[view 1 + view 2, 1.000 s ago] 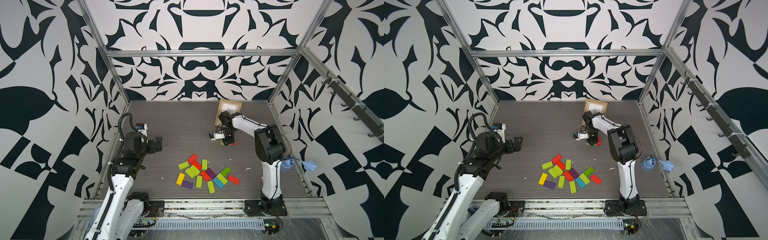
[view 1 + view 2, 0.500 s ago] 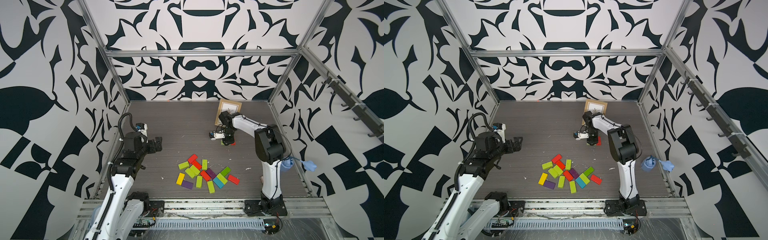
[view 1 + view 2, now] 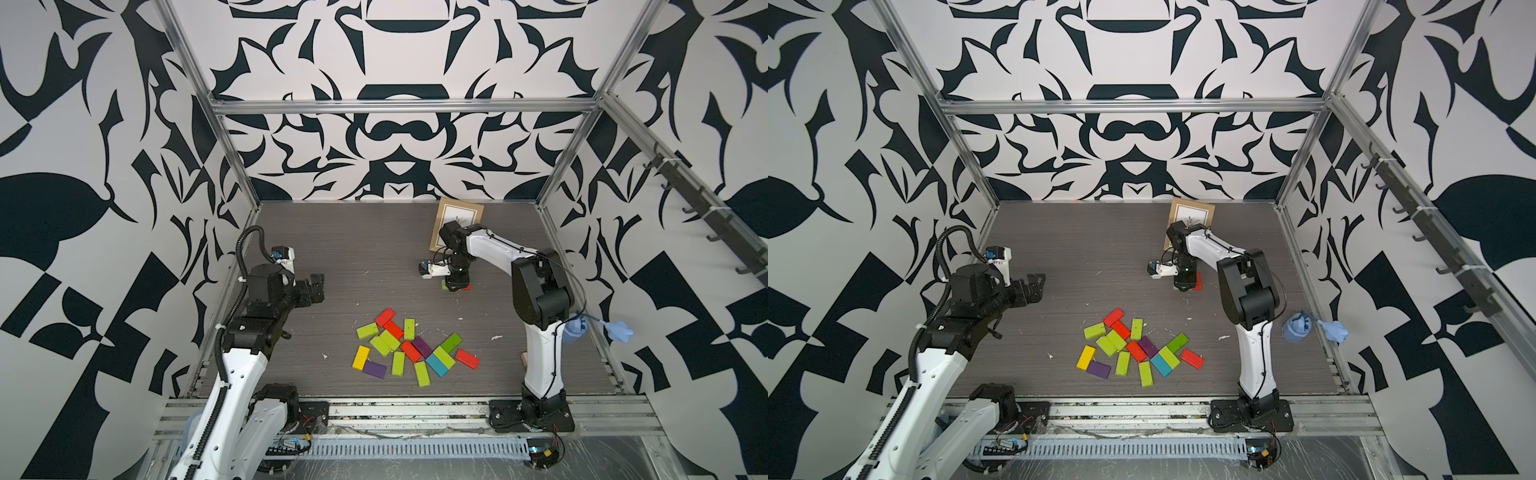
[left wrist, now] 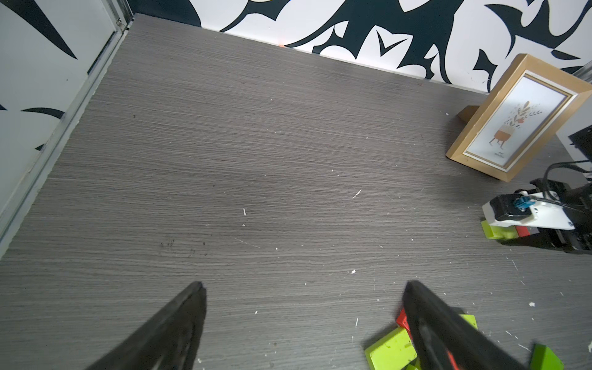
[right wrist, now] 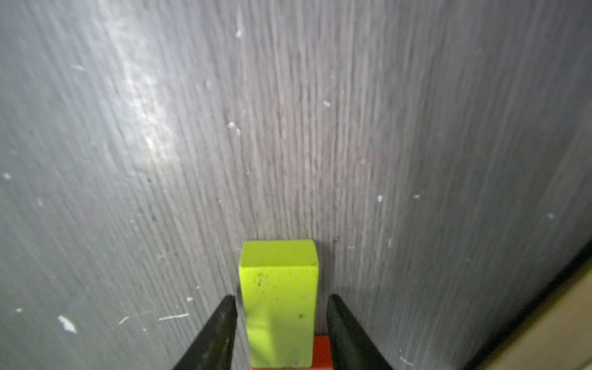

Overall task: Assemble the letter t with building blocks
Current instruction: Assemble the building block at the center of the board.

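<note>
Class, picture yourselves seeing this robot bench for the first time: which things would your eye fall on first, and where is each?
The bold black-and-white patterned walls all round come first, then the heap of bright blocks at the near middle of the table. Farther back, by a picture frame, the right arm reaches down, its jaws open either side of a lime green block beside a red block.

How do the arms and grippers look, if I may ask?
Left arm and right arm: white shells, black joints. A ribbed black hose runs along the left. Left gripper and right gripper: black tapering fingers.
</note>
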{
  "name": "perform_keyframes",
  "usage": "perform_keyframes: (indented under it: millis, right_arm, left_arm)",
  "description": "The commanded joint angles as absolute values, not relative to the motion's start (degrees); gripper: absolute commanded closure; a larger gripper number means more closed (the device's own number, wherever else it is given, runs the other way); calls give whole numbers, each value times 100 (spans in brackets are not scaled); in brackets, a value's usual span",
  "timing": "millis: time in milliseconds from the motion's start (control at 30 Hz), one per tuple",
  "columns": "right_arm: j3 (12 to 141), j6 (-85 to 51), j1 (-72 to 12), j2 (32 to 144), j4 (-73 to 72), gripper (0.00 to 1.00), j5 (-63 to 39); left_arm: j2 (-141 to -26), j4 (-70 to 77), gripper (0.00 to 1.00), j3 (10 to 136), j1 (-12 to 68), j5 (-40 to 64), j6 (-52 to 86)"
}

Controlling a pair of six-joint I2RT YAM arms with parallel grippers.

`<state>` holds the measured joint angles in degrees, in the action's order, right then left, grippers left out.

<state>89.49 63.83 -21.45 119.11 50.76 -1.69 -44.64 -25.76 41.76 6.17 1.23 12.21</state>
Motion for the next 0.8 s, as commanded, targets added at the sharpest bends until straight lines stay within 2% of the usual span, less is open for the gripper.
perform_keyframes:
  millis: [0, 100, 433, 767]
  right_arm:
    - [8960, 6273, -2153, 11436, 5205, 47, -498]
    - [8922, 6249, -2153, 11234, 5178, 44, -613]
    - [8683, 6085, -2174, 10237, 4938, 42, -1048]
    - [7973, 5396, -2518, 8947, 4652, 42, -917]
  left_arm:
    - [-4425, -2720, 0, 4254, 631, 123, 1236]
    - [-4365, -2697, 0, 4221, 626, 171, 1243]
    - [-4395, -2640, 0, 4222, 630, 238, 1307]
    - [-4276, -2603, 0, 4177, 628, 298, 1367]
